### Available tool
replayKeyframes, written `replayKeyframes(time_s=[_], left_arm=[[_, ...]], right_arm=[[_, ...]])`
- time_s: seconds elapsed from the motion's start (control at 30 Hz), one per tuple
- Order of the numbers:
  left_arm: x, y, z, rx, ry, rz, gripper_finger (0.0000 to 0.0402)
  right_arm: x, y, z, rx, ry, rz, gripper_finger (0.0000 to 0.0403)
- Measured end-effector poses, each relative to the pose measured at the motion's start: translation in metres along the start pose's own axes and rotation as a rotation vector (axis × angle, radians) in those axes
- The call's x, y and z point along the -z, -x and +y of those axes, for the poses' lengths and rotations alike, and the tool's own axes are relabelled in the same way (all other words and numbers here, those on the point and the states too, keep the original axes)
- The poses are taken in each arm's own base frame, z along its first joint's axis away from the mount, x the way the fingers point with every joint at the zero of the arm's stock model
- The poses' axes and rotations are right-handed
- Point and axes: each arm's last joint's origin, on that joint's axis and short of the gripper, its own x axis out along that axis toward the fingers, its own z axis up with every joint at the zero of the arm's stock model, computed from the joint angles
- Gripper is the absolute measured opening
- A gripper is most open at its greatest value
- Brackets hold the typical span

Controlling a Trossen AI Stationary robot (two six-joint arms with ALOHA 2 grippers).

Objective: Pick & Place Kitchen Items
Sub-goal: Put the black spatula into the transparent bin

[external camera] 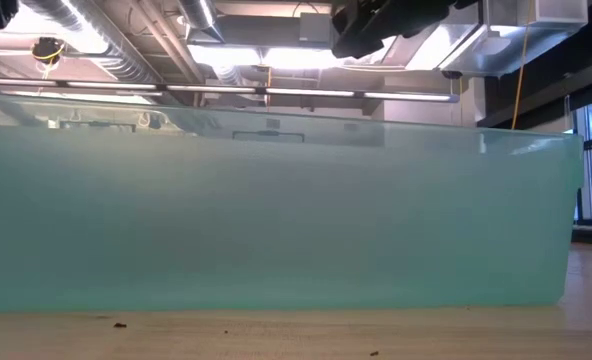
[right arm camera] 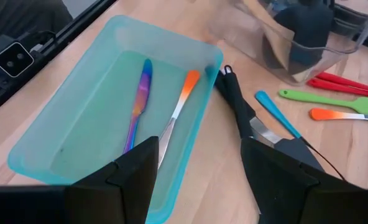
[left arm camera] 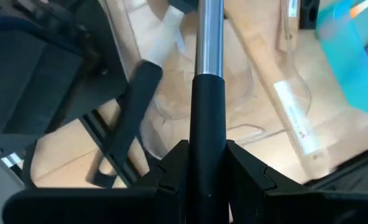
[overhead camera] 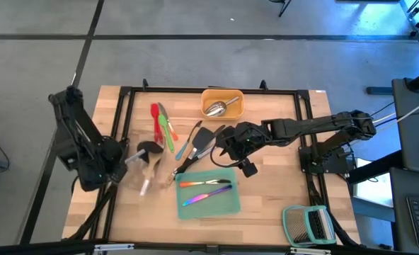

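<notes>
- The black-handled utensil with a steel shank (left arm camera: 207, 93) is sitting clamped between the left gripper (left arm camera: 206, 171) fingers, over the clear plastic tray (overhead camera: 147, 168) at table left; its head is reaching the tray.
- Judgement: stiff, light, steel part slippery; the black handle is the better hold.
- The right gripper (right arm camera: 196, 168) is hanging with jaws part open and empty, above the rim of the teal plastic tray (right arm camera: 28, 163), which is holding two iridescent cutlery pieces (right arm camera: 139, 99).
- Loose black spatulas (right arm camera: 246, 115) are lying just beside the teal wall; thin and flat, so pinching mid-handle looks best.
- Open wood is showing right of the teal tray; the dark frame rails are hemming the table edges.
</notes>
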Motion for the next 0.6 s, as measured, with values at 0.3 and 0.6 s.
replayKeyframes(time_s=[0.3,0.6], left_arm=[[0.004,-0.014,-0.023,-0.078,0.034,-0.029,0.0070],[0.013,-0.031,-0.043,-0.214,0.086,0.107,0.0088]], right_arm=[[0.002,-0.001,0.004,-0.020,-0.008,0.033,0.0231],[0.002,-0.002,0.010,-0.035,-0.014,0.043,0.0231]])
